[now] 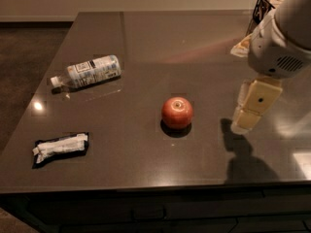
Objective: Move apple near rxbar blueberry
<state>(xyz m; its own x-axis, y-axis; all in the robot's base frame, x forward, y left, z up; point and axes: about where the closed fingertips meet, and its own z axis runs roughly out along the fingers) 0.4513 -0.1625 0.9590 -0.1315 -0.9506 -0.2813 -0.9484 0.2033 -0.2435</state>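
The apple (pixel 177 112), round and red-orange with a stem dimple on top, sits upright near the middle of the dark table (pixel 170 38). The rxbar blueberry (pixel 60 148), a flat bar in a dark wrapper with a crinkled white front, lies near the front left corner, far left of the apple. My gripper (pixel 249 111) hangs from the white arm at the right, well above the table, about an apple's width to the right of the apple and not touching it.
A clear plastic bottle (pixel 87 73) with a white label lies on its side at the back left. A dark wire basket (pixel 262 6) stands at the back right, partly behind the arm. The table's front edge runs close below the rxbar.
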